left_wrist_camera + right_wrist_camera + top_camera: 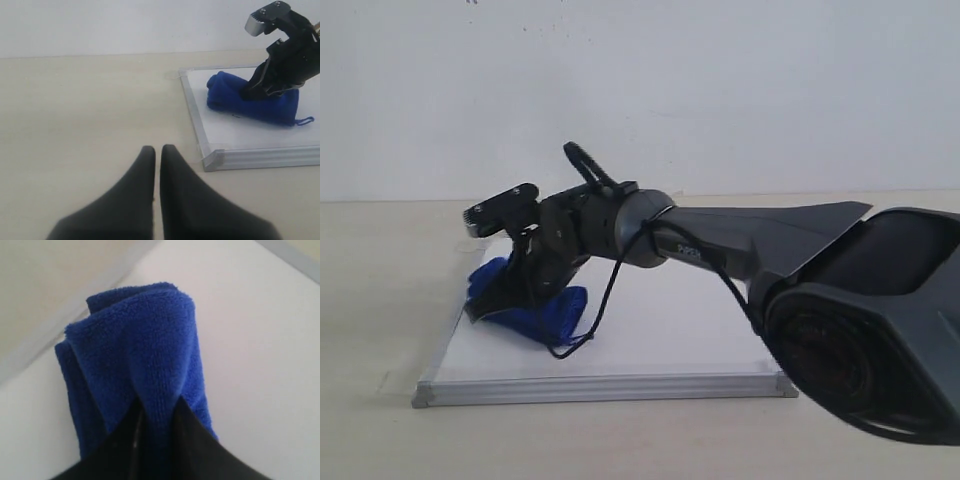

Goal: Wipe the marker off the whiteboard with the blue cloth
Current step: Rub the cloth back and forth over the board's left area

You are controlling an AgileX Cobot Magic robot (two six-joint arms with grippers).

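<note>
The whiteboard [650,350] lies flat on the table, silver-framed. The blue cloth [542,312] rests bunched on the board's far-left part. My right gripper [500,295] reaches across from the right and is shut on the blue cloth [145,355], pinching a fold between its black fingers [195,440]. In the left wrist view the cloth [250,97] and the right gripper [260,90] sit on the board [235,135] near its corner. My left gripper [157,148] hovers over bare table beside the board, jaws shut on nothing. No marker line shows on the visible board surface.
The beige tabletop [380,300] surrounds the board. A white wall [720,90] stands behind. The right arm's large dark body [860,330] fills the right side of the exterior view and hides part of the board.
</note>
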